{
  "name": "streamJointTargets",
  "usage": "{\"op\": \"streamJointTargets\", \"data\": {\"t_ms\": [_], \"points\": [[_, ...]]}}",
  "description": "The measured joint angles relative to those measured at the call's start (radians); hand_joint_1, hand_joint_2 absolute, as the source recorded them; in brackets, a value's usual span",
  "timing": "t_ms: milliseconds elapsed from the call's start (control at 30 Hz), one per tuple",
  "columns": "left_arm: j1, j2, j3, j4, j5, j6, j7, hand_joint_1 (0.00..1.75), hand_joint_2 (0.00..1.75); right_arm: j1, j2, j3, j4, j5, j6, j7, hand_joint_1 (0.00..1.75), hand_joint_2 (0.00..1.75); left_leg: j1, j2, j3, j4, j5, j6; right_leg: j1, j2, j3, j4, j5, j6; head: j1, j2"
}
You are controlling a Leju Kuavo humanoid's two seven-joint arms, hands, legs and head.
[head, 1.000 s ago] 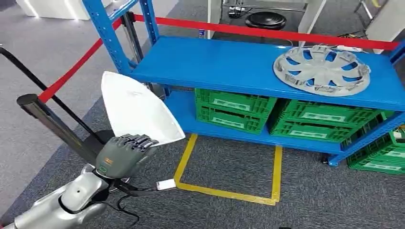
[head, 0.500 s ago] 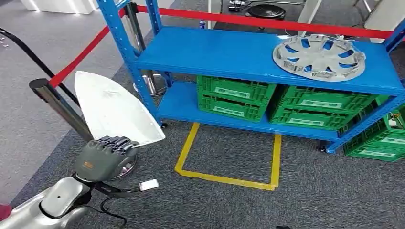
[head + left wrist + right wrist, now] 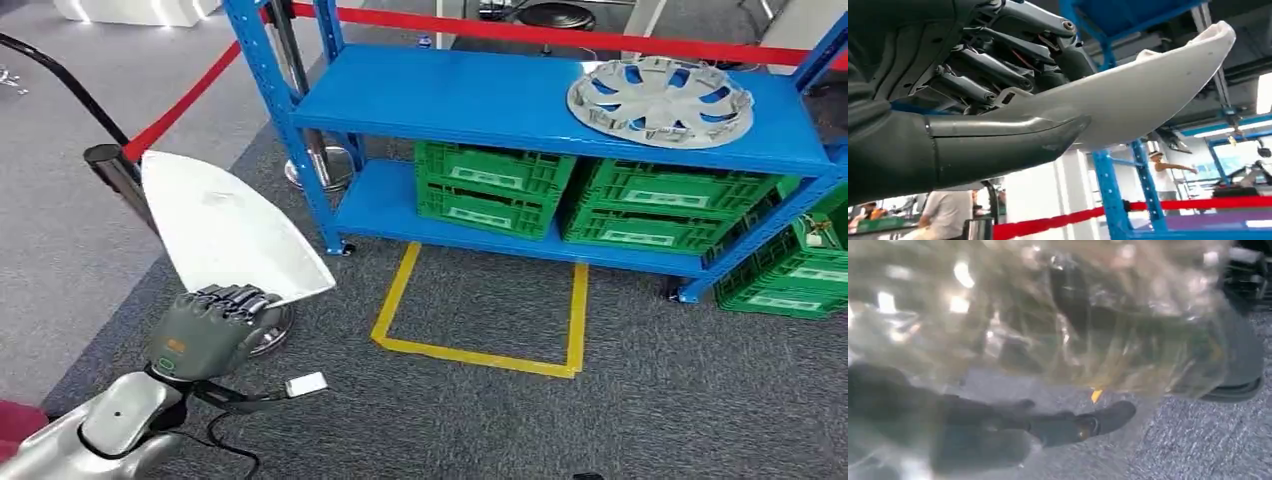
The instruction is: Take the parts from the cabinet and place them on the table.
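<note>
Head view showed the left hand [image 3: 205, 325] low at the left of the scene, its fingers curled over the near edge of a white pointed panel [image 3: 225, 230], which rose away from it toward the blue shelving rack [image 3: 480, 100]. In the left wrist view the same hand [image 3: 998, 95] clamped the white panel [image 3: 1138, 95] between its dark fingers [image 3: 998, 75] on one face and its thick grey thumb [image 3: 1003, 140] on the other. A silver wheel cover [image 3: 658, 100] lay flat on the rack's top shelf toward its right end, and green crates [image 3: 490, 185] sat on the lower shelf. A yellow taped square [image 3: 480, 355] marked the grey carpet in front of the rack, a red barrier rope [image 3: 180, 105] ran from a dark post [image 3: 115, 170] just behind the panel, and a person [image 3: 1160, 167] stood beyond the rack. Against the earlier frames, the whole picture had shifted, so the camera had moved: the rack sat higher and the post nearer the panel, while the hand's hold on the panel stayed the same. The right wrist view was a blur of glossy, crinkled clear material [image 3: 1073, 325] over carpet, and I could not tell how the right hand's fingers stood or whether it held that material.
</note>
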Motion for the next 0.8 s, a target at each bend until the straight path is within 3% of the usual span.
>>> {"op": "streamJointTargets", "data": {"t_ms": [33, 67, 133, 167, 200, 233, 267, 333, 367, 400, 433, 467, 533, 567, 633, 667, 700, 733, 767, 800], "points": [[0.002, 0.0, 0.001, 0.0, 0.002, 0.0, -0.002, 1.75, 1.75, 0.002, 0.0, 0.001, 0.0, 0.0, 0.0, 0.002, 0.0, 0.0, -0.003, -0.003, -0.003, 0.0, 0.008, -0.006, -0.004, -0.002, -0.023, -0.003, 0.011, -0.011, 0.001, 0.0], [0.005, 0.001, 0.002, 0.0, 0.003, 0.001, -0.004, 1.75, 1.75, -0.001, 0.0, 0.004, -0.001, 0.0, 0.0, 0.009, 0.0, 0.0, 0.001, -0.006, -0.015, 0.011, -0.027, -0.011, -0.008, -0.008, -0.016, -0.003, 0.021, -0.024, 0.004, 0.0], [0.005, 0.002, 0.004, 0.0, 0.004, 0.003, -0.006, 1.75, 1.75, -0.003, 0.0, 0.004, -0.002, 0.001, 0.0, 0.015, 0.0, 0.0, 0.006, -0.006, -0.046, 0.122, -0.154, -0.023, -0.006, -0.008, -0.047, 0.002, 0.04, -0.046, -0.01, 0.0], [0.005, 0.0, 0.004, 0.0, 0.005, 0.003, -0.008, 1.75, 1.75, -0.003, 0.0, 0.005, -0.002, 0.002, 0.0, 0.017, 0.0, 0.0, 0.009, -0.006, -0.061, 0.201, -0.208, -0.027, -0.004, -0.01, -0.062, 0.006, 0.05, -0.048, -0.008, 0.0], [0.006, 0.0, 0.004, 0.001, 0.006, 0.003, -0.008, 1.75, 1.75, -0.003, 0.0, 0.005, -0.002, 0.003, 0.0, 0.017, 0.0, 0.0, 0.01, -0.006, -0.073, 0.275, -0.234, -0.029, -0.002, -0.011, -0.079, 0.012, 0.059, -0.049, -0.009, 0.0], [0.006, -0.001, 0.005, 0.002, 0.006, 0.004, -0.01, 1.75, 1.75, -0.003, 0.0, 0.005, -0.002, 0.003, -0.001, 0.017, 0.0, 0.0, 0.011, -0.006, -0.073, 0.317, -0.225, -0.03, 0.0, -0.011, -0.097, 0.019, 0.068, -0.05, -0.009, 0.0], [0.006, -0.001, 0.005, 0.002, 0.006, 0.004, -0.011, 1.75, 1.75, -0.003, 0.0, 0.005, -0.002, 0.003, -0.002, 0.017, 0.0, 0.0, 0.011, -0.006, -0.056, 0.317, -0.193, -0.028, 0.002, -0.011, -0.115, 0.027, 0.075, -0.049, -0.01, 0.0], [0.005, -0.003, 0.005, 0.002, 0.007, 0.004, -0.014, 1.75, 1.75, -0.004, 0.0, 0.005, -0.002, 0.003, -0.002, 0.017, 0.0, 0.0, 0.01, -0.007, 0.024, 0.225, -0.118, -0.018, 0.006, -0.01, -0.15, 0.042, 0.091, -0.048, -0.01, 0.0], [0.005, -0.003, 0.005, 0.002, 0.007, 0.004, -0.015, 1.75, 1.75, -0.004, 0.0, 0.005, -0.003, 0.003, -0.002, 0.017, 0.0, 0.0, 0.008, -0.008, 0.09, 0.136, -0.114, -0.008, 0.008, -0.008, -0.162, 0.046, 0.099, -0.045, -0.01, 0.0], [0.003, -0.003, 0.006, 0.002, 0.007, 0.004, -0.015, 1.75, 1.75, -0.004, 0.0, 0.005, -0.003, 0.003, -0.002, 0.017, 0.0, 0.0, 0.002, -0.009, 0.15, 0.051, -0.148, 0.0, 0.014, -0.006, -0.169, 0.05, 0.105, -0.04, -0.01, 0.0], [0.002, -0.003, 0.007, 0.002, 0.008, 0.006, -0.016, 1.75, 1.75, -0.004, 0.0, 0.005, -0.004, 0.004, -0.002, 0.018, 0.0, 0.0, 0.003, -0.009, 0.178, -0.008, -0.165, 0.005, 0.013, -0.007, -0.172, 0.051, 0.115, -0.035, -0.008, 0.0], [0.001, -0.005, 0.007, 0.002, 0.01, 0.007, -0.016, 1.75, 1.75, -0.006, 0.0, 0.005, -0.005, 0.004, -0.002, 0.018, 0.0, 0.0, -0.002, -0.009, 0.17, -0.009, -0.161, 0.006, 0.01, -0.006, -0.179, 0.047, 0.13, -0.028, -0.009, 0.0], [0.001, -0.006, 0.006, 0.002, 0.011, 0.01, -0.018, 1.75, 1.75, -0.003, -0.001, 0.005, -0.005, 0.004, -0.003, 0.018, 0.0, 0.0, -0.006, -0.008, 0.153, -0.015, -0.136, 0.017, 0.007, -0.006, -0.185, 0.035, 0.157, -0.016, -0.01, 0.0], [-0.001, -0.007, 0.005, 0.002, 0.011, 0.011, -0.018, 1.75, 1.75, -0.002, -0.005, 0.005, -0.005, 0.004, -0.005, 0.018, 0.0, 0.0, 0.002, 0.0, 0.14, -0.026, -0.116, 0.023, 0.004, 0.0, -0.196, 0.042, 0.138, -0.012, -0.011, 0.0], [0.0, -0.008, 0.005, 0.003, 0.013, 0.013, -0.019, 1.75, 1.75, 0.0, -0.004, 0.008, -0.005, 0.005, -0.004, 0.018, 0.0, 0.0, 0.002, 0.0, 0.106, -0.026, -0.091, 0.037, 0.002, -0.001, -0.228, 0.12, 0.012, -0.004, -0.003, 0.0], [0.001, -0.01, 0.005, 0.003, 0.013, 0.013, -0.02, 1.75, 1.75, 0.0, -0.005, 0.01, -0.005, 0.005, -0.005, 0.031, 0.0, 0.0, 0.001, 0.0, 0.089, -0.025, -0.076, 0.037, 0.0, -0.002, -0.239, 0.195, -0.05, -0.001, -0.001, 0.0], [0.002, -0.01, 0.005, 0.003, 0.013, 0.013, -0.021, 1.75, 1.75, -0.001, -0.005, 0.01, -0.005, 0.005, -0.005, 0.036, 0.0, 0.0, 0.0, 0.001, 0.07, -0.025, -0.061, 0.037, 0.0, -0.001, -0.248, 0.273, -0.087, 0.002, 0.0, 0.0], [0.002, -0.011, 0.005, 0.004, 0.013, 0.013, -0.021, 1.75, 1.75, -0.001, -0.005, 0.011, -0.005, 0.006, -0.005, 0.036, 0.0, 0.0, 0.0, 0.001, 0.05, -0.024, -0.045, 0.035, 0.0, -0.001, -0.249, 0.329, -0.084, 0.004, 0.0, 0.0], [0.003, -0.011, 0.004, 0.004, 0.013, 0.013, -0.021, 1.75, 1.75, -0.001, -0.005, 0.011, -0.005, 0.006, -0.005, 0.036, 0.0, 0.0, 0.0, 0.001, 0.031, -0.023, -0.03, 0.033, 0.0, -0.001, -0.234, 0.35, -0.044, 0.006, 0.0, 0.0], [0.004, -0.012, 0.004, 0.005, 0.013, 0.013, -0.021, 1.75, 1.75, -0.001, -0.006, 0.011, -0.005, 0.006, -0.005, 0.036, 0.0, 0.0, 0.0, 0.001, 0.012, -0.022, -0.016, 0.031, 0.0, -0.001, -0.205, 0.335, 0.007, 0.006, 0.0, 0.0]]}}
